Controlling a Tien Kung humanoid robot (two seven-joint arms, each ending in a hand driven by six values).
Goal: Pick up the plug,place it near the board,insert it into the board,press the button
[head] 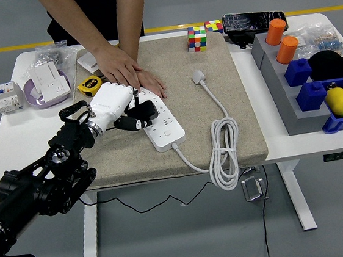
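The left hand [122, 109] is curled over the board [157, 118], which is steadied at twelve o'clock by a person's hands [126, 72].

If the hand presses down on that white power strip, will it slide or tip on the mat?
Probably neither. The long, flat white power strip lies on the beige fabric mat, which likely grips it, and a person's hand pins its far end. Its coiled white cable looks floppy and slack.
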